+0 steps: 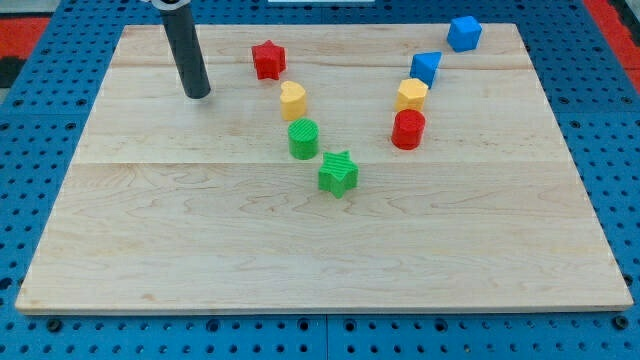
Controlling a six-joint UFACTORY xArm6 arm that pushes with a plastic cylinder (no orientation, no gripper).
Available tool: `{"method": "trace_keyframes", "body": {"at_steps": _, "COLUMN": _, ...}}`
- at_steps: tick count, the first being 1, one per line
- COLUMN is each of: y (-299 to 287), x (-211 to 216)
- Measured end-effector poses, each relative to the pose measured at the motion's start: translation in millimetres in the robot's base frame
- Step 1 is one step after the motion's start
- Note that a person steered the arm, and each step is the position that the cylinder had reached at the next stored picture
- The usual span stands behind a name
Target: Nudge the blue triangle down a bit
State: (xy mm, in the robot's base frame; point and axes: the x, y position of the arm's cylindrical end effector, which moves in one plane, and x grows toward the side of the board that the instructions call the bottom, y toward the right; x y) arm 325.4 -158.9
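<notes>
While upright, blue triangle [426, 67] touches yellow block [411, 95]

A red star [268, 59], a yellow heart [292, 99], a green round block [303, 138] and a green star [338, 173] sit in a slanting line on the wooden tabletop [200, 250]. A blue cube [464, 33], a yellow block [411, 95] and a red round block [408, 129] sit at the view's right.

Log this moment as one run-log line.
task: nudge blue triangle down | my tip: far to view's left of it, no contact | below it: yellow block, touching or nearly | status: not started
</notes>
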Motion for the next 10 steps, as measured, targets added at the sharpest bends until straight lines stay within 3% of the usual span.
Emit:
{"method": "trace_keyframes", "body": {"at_steps": 2, "y": 42, "x": -24}}
{"method": "trace_keyframes", "body": {"at_steps": 5, "y": 191, "x": -40}}
{"method": "trace_keyframes", "body": {"at_steps": 10, "y": 203, "x": -58}}
